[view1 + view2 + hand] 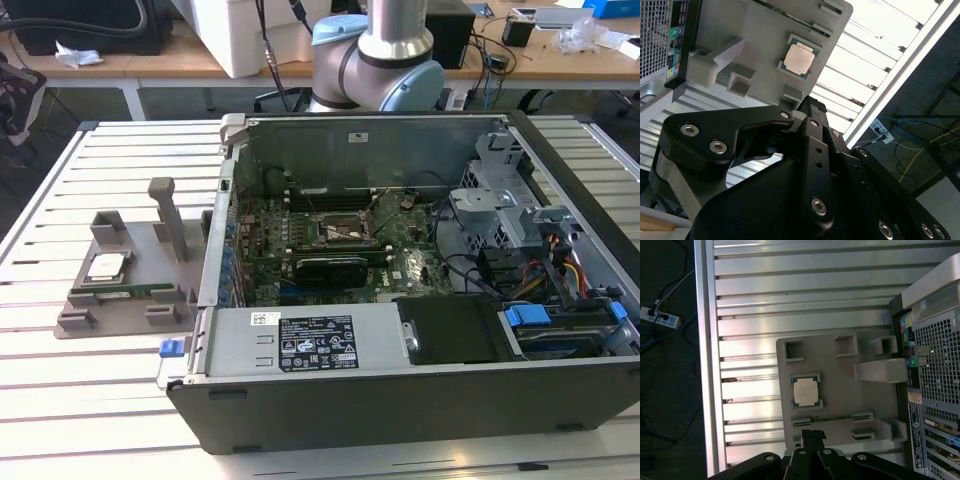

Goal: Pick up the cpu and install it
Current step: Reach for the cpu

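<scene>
1. On the exterior view's left, the cpu (106, 266), a small flat square chip with a silvery metal top and a thin green edge, lies face up in a recess of a grey plastic holder (75, 318). The holder sits on the slatted aluminium table (100, 400), and a long narrow green memory stick (128, 292) rests in it just beside the chip. An open black-and-grey computer case (400, 400) takes the centre and right of the frame, its black-framed square motherboard socket (340, 232) visible on the green board. The grey-and-blue robot arm (385, 45) rises at upper centre, behind the case.

2. From the second wrist view, the black gripper (811, 104) hangs above the holder (760, 45) with its fingers drawn together and nothing between them. The cpu (799, 59) sits untouched in its recess, apart from the fingertips.

3. Seen in the first wrist view, the gripper (809, 432) hovers over the holder's (840, 395) edge, near the memory stick (830, 418). The cpu (805, 391) is near the tips but not beneath them. A clean pick would likely need the tips centred over the chip and squared to its sides. They should be parted just enough to take opposite edges, then lowered level so the chip does not tilt in its recess.

4. By count: one cpu, one memory stick, one holder, one case, one socket, one arm and one gripper.
</scene>
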### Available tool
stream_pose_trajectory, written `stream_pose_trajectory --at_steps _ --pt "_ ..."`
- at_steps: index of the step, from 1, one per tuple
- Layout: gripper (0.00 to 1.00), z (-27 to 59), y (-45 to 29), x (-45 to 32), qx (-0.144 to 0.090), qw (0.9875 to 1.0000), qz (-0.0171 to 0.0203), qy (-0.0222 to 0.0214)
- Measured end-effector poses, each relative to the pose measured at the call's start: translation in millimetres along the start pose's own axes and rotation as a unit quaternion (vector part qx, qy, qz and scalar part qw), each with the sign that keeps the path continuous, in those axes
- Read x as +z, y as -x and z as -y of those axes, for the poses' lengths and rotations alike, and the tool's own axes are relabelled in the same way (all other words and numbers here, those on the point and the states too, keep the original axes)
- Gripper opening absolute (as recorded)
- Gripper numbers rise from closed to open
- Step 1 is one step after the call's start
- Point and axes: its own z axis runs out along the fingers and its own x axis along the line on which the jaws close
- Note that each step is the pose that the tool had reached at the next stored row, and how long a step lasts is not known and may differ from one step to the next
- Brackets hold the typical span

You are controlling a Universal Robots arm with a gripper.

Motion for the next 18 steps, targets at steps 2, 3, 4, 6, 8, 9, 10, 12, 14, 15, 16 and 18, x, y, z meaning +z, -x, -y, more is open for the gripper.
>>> stream_pose_trajectory --at_steps 2,3,4,6,8,9,10,12,14,15,16,18 --pt "0.11 0.1 -0.5 0.0 0.000 1.0000 0.0000 0.0000" --pt "0.11 0.1 -0.5 0.0 0.000 1.0000 0.0000 0.0000" --pt "0.11 0.1 -0.5 0.0 0.000 1.0000 0.0000 0.0000" --pt "0.11 0.1 -0.7 0.0 0.000 1.0000 0.0000 0.0000" --pt "0.11 0.1 -0.7 0.0 0.000 1.0000 0.0000 0.0000" --pt "0.11 0.1 -0.8 0.0 0.000 1.0000 0.0000 0.0000" --pt "0.11 0.1 -0.8 0.0 0.000 1.0000 0.0000 0.0000" --pt "0.11 0.1 -0.8 0.0 0.000 1.0000 0.0000 0.0000" --pt "0.11 0.1 -1.0 0.0 0.000 1.0000 0.0000 0.0000" --pt "0.11 0.1 -1.1 0.0 0.000 1.0000 0.0000 0.0000" --pt "0.11 0.1 -1.1 0.0 0.000 1.0000 0.0000 0.0000" --pt "0.11 0.1 -1.2 0.0 0.000 1.0000 0.0000 0.0000"
